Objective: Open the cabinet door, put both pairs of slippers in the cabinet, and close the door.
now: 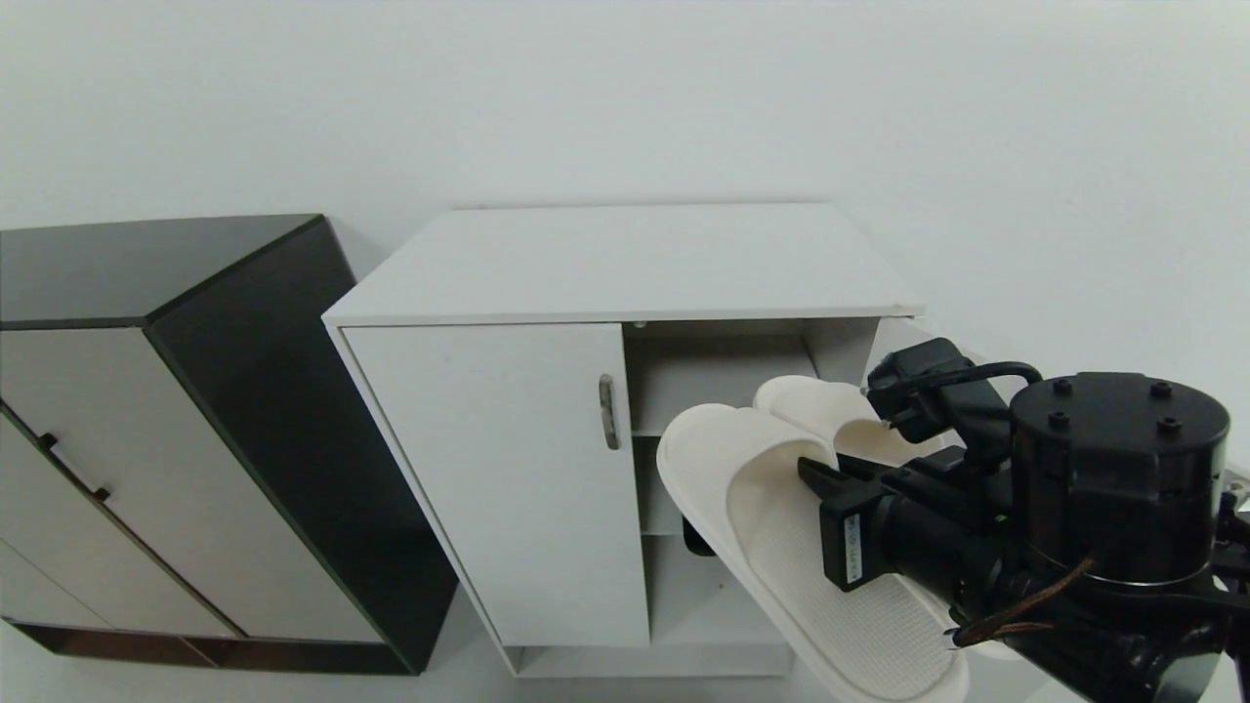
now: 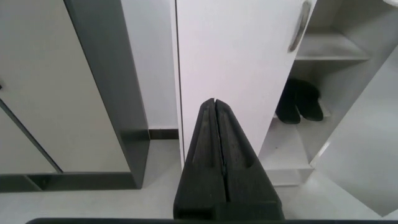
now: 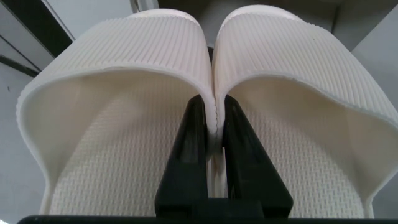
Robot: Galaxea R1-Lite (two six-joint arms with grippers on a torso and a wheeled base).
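Dark-sided cupboard (image 1: 244, 410) against a plain white wall (image 1: 625, 98).
The cupboard has a black top and a black side panel, with pale door fronts (image 1: 88, 469) that carry a slim dark handle (image 1: 70, 469). It stands on a light floor (image 2: 81, 202), its back to the wall. A dark strip (image 2: 163, 134) along the wall's foot is possibly a skirting board.
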